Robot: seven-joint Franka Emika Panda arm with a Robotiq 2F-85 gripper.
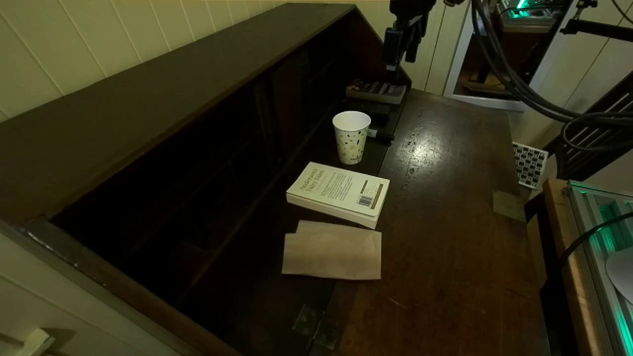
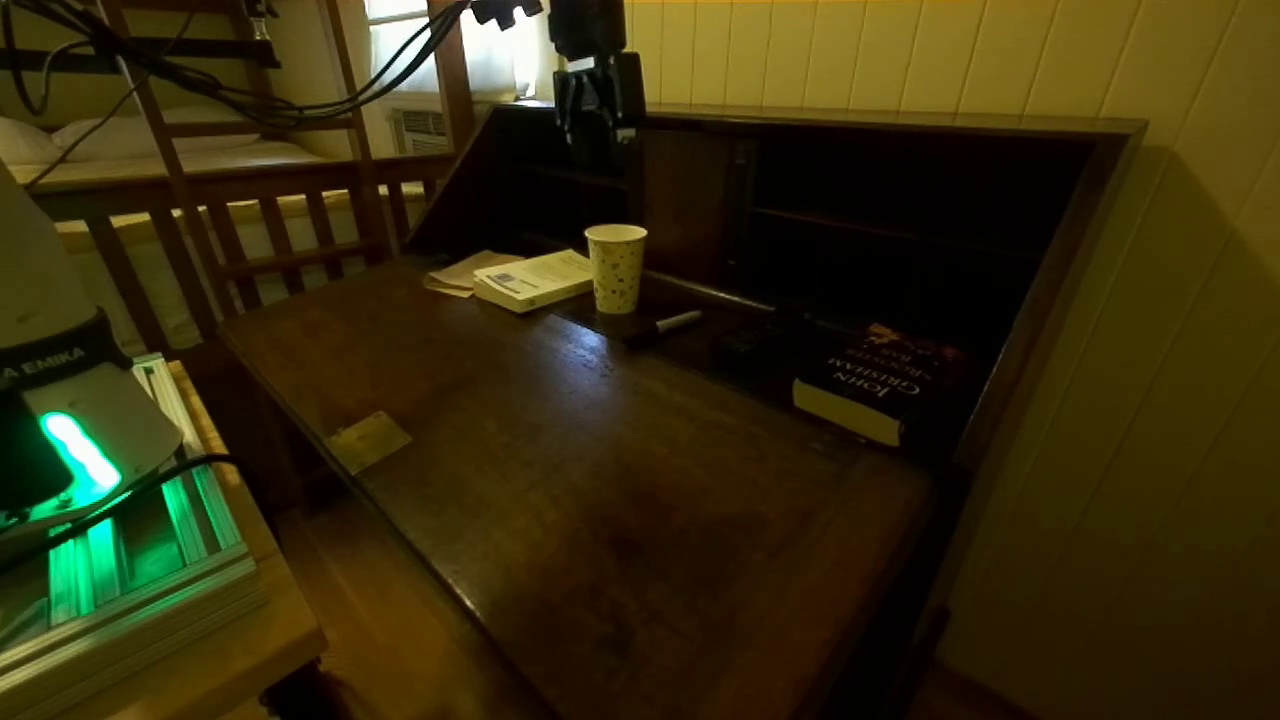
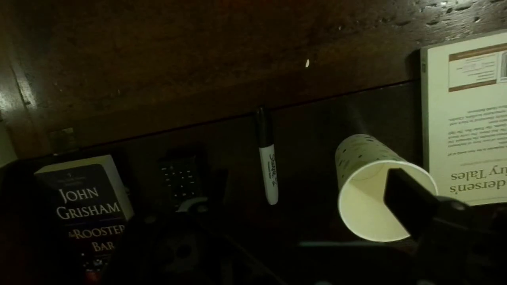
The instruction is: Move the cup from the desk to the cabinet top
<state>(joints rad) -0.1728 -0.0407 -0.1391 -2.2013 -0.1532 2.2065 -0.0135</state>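
One tool (image 3: 307, 175), jaws wide; one cup (image 1: 351, 141) on desk (image 1: 435, 257); two books (image 1: 339, 193); one marker (image 3: 268, 158); perhaps one remote (image 3: 180, 178).

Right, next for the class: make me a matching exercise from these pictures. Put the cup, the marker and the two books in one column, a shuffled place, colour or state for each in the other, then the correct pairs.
Column one
1. cup
2. marker
3. John Grisham book
4. Fairy Tales book

Column two
A. lying on its side, black and white
B. pale cover, between the cup and the brown paper
C. standing upright, specks on its outside
D. dark cover with light lettering

Right pairs: 1-C, 2-A, 3-D, 4-B
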